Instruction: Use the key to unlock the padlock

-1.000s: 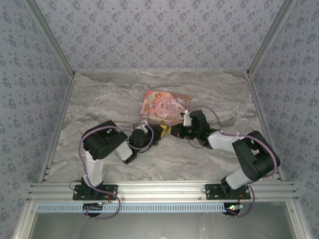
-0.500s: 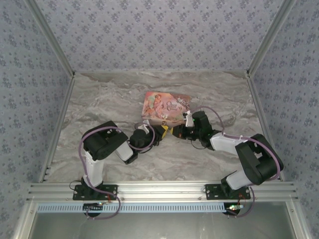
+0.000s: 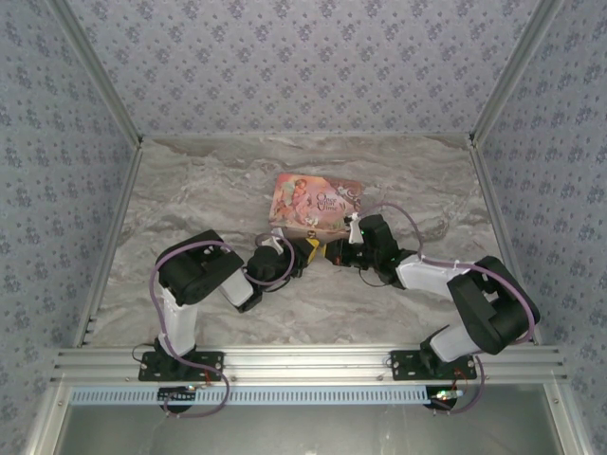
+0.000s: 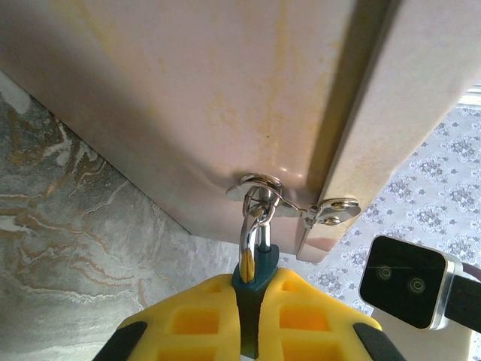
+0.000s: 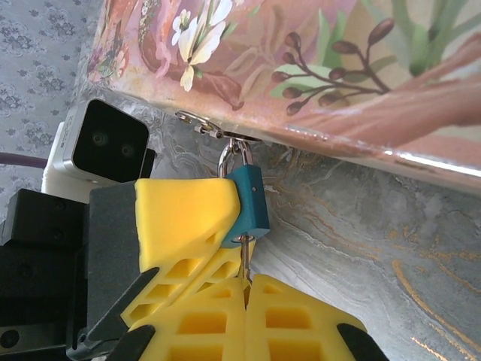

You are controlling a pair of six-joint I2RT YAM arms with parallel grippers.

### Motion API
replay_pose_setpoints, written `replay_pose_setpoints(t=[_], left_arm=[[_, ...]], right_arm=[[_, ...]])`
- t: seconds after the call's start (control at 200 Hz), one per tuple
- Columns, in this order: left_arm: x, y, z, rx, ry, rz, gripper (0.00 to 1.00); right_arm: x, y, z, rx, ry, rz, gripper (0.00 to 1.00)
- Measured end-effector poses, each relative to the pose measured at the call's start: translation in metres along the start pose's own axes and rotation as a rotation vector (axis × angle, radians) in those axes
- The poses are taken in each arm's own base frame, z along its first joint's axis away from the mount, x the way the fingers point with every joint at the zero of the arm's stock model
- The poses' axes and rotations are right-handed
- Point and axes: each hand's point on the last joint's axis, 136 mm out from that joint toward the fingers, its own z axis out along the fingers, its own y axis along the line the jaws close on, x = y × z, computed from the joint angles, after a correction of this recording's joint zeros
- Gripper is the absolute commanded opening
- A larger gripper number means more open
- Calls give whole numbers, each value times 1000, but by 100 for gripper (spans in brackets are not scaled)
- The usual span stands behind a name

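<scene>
Top view: left gripper (image 3: 305, 249) and right gripper (image 3: 334, 251) are meeting at the pink box's (image 3: 316, 202) near edge. Left wrist: fingers are clamping the blue padlock (image 4: 254, 280), its shackle hanging through the box's hasp (image 4: 259, 188). Right wrist: fingers are pinching together on a thin metal shaft, probably the key (image 5: 243, 259), at the padlock's underside.

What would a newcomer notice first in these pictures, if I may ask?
Most striking is how the left end effector and right end effector meet tip to tip mid-table, on the near side of the pink box. Up close, the left one clamps the tiny blue padlock hanging from the box's hasp, while the right one holds a thin key at the lock's underside.
</scene>
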Motion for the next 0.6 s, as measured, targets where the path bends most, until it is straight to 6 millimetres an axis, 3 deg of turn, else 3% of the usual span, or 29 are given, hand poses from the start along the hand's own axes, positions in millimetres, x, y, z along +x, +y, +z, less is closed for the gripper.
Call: replay_pose_setpoints(t=[0.605], left_arm=[[-2,3,1,-17,-16,2,0]], right_arm=[[5,-8,8,-7,-1,-36,0]])
